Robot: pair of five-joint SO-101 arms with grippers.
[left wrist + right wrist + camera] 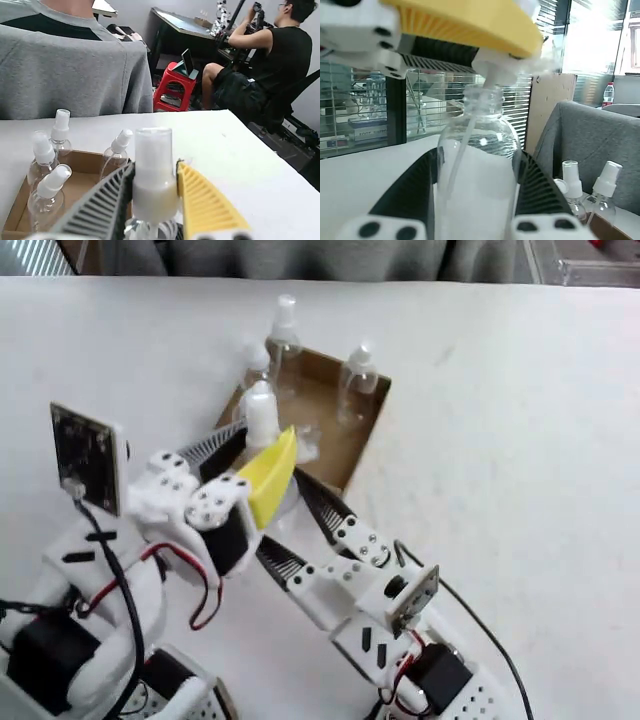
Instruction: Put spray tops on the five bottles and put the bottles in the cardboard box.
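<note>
Bottle (479,135) clamped in right end effector (477,172) (rt wrist view); left end effector (155,172) grips spray top (153,145).

- held bottle (476,185): you cannot see its base, which the frame edge cuts in the right wrist view. From above, its body lies under the left gripper (262,437) (yellow finger across it).
- spray top (153,172): lower end visible below ribbed fingers.
- cardboard box (365,435): near corner covered by that gripper.
- boxed bottles (358,385): clear bodies traceable from above.
</note>
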